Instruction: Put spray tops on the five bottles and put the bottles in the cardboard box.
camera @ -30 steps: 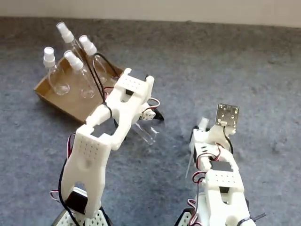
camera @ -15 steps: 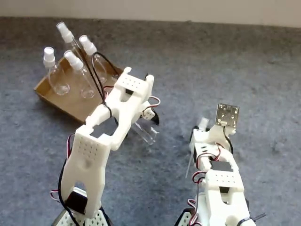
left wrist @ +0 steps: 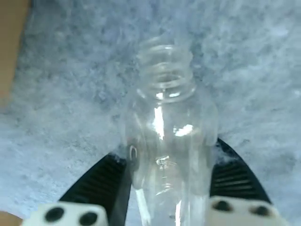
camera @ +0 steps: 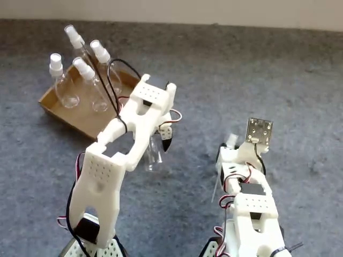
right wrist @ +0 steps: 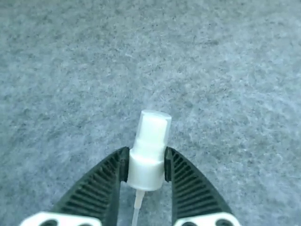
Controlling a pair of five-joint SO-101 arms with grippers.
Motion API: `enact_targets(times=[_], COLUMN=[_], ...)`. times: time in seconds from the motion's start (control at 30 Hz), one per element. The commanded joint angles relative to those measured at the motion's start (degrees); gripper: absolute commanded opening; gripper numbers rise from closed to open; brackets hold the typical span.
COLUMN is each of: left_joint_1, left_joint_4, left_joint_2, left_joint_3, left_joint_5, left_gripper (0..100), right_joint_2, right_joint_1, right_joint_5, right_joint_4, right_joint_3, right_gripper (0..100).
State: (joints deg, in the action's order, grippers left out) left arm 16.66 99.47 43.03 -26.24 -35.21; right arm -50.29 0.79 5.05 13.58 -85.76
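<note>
1. While four capped bottles (camera: pixel 80 80) sit in the cardboard box (camera: pixel 56 105), my left gripper (left wrist: pixel 170 155) clamps the fifth bottle (left wrist: pixel 167 113) around its body, with the open neck past my fingertips, over the grey mat (camera: pixel 268 69) near the box.
2. I judge it light, thin and slick. It is best held mid-body and gently, or it dents.
3. My right gripper (right wrist: pixel 146 157) pinches the spray top (right wrist: pixel 153 127) at its collar, well apart from the bottle.

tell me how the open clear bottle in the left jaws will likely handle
The bottle looks empty and thin-walled, so probably light, and may flex under a hard squeeze. Its glossy round wall could slip or twist between the left jaws. Tall and narrow, it would likely tip easily when stood up.
</note>
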Motion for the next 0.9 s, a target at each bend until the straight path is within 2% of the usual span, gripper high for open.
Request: enact_targets(times=[0.0,0.2,0.6,0.7,0.87], left_joint_1=[-0.31,-0.31,-0.31,-0.22,-0.22], left_joint_4=[0.97,0.97,1.05,1.05,0.79], left_joint_2=[-2.59,-9.89,-37.58,-45.41,-58.68], left_joint_3=[-0.84,-0.31,-0.04,4.79,20.35], left_joint_5=[10.29,21.01,27.60,28.66,30.59], left_gripper=[7,7,7,7,7], right_joint_2=[-0.84,-0.84,-0.84,-0.84,-0.84], right_joint_1=[-0.66,-0.66,-0.66,-0.66,-0.66], right_joint_5=[0.09,0.09,0.09,0.09,0.09], right_joint_4=[-1.36,-1.36,-1.45,-1.45,-1.01], right_joint_3=[0.66,0.66,0.66,0.66,0.92], right_gripper=[1.3,1.3,1.3,1.3,1.3])
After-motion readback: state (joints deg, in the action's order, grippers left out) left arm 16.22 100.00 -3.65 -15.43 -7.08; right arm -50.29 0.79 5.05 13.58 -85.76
